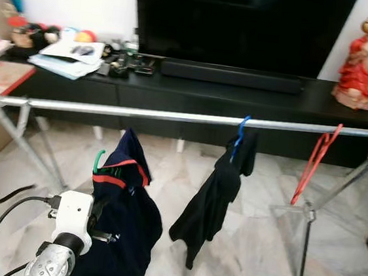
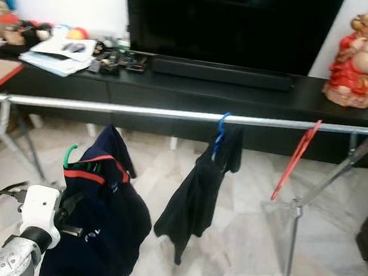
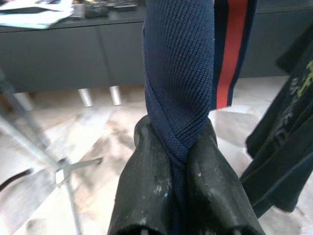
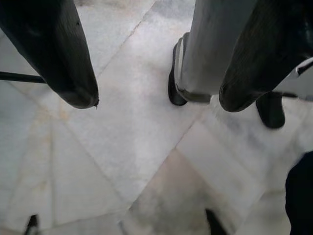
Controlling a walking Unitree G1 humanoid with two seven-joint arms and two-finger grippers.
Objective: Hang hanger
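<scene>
Green hanger (image 1: 98,161) above left end effector (image 3: 178,161)

The green plastic hanger (image 1: 98,161) shows its hook and part of its body inside the collar; the rest is buried in the navy garment with red stripe (image 1: 122,224), whose lower part runs off the frame's bottom edge. The left hand (image 3: 178,161) has its fingertips partly covered by that fabric. The blue plastic hanger (image 1: 239,136) is mostly hidden by the black garment (image 1: 212,197). The silver metal rail (image 1: 173,116) is cut off at both sides. Small items on the black counter (image 1: 345,110) are too blurred to identify.
</scene>
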